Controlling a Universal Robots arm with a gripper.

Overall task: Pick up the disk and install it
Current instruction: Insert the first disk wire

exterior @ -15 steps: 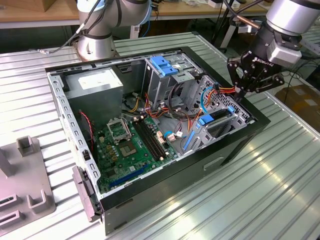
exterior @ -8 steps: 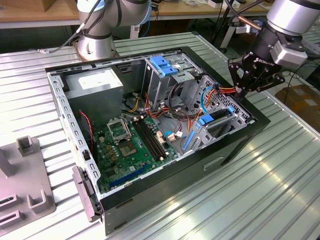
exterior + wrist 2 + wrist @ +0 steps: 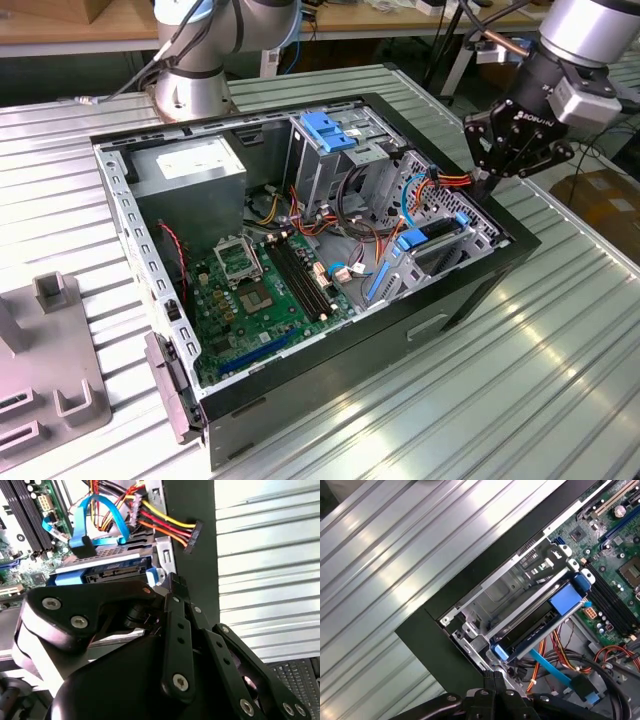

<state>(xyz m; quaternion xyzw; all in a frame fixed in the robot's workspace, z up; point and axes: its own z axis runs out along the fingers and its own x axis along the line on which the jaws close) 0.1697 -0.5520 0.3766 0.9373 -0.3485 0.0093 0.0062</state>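
The disk (image 3: 441, 233), a dark flat drive in a bright blue bracket, lies in the drive cage at the exterior view's right end of the open computer case (image 3: 300, 400). In both wrist views the disk (image 3: 107, 572) (image 3: 532, 632) sits in the metal cage just beyond my fingertips, and its blue end tab (image 3: 498, 653) points toward me. My gripper (image 3: 486, 183) (image 3: 173, 580) (image 3: 492, 676) hangs over the case's right rim, close above that end of the disk. Its fingers are shut together with nothing between them.
The case holds a green motherboard (image 3: 265, 290), a grey box with a white label (image 3: 190, 165) and a light-blue latch block (image 3: 325, 130). Red and yellow power wires (image 3: 165, 522) and a blue flat cable (image 3: 95, 520) lie beside the disk. A grey fixture (image 3: 50, 370) stands on the ribbed table.
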